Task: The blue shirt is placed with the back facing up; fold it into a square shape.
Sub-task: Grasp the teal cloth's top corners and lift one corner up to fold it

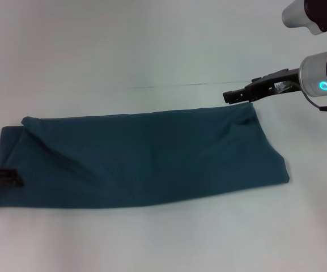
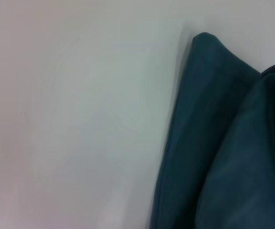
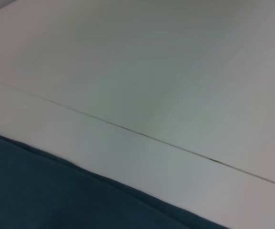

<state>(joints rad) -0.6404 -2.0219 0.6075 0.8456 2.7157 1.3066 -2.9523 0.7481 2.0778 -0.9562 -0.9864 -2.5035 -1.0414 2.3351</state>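
Hovering at the blue shirt (image 1: 146,158) corner, right gripper (image 1: 231,96) is open.

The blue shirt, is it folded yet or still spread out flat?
Partly folded: the blue shirt lies as a long narrow band on the white table, no sleeves showing, layered edges at its left end. Not yet a square.

Blue shirt (image 1: 146,161) on white table (image 1: 123,51)
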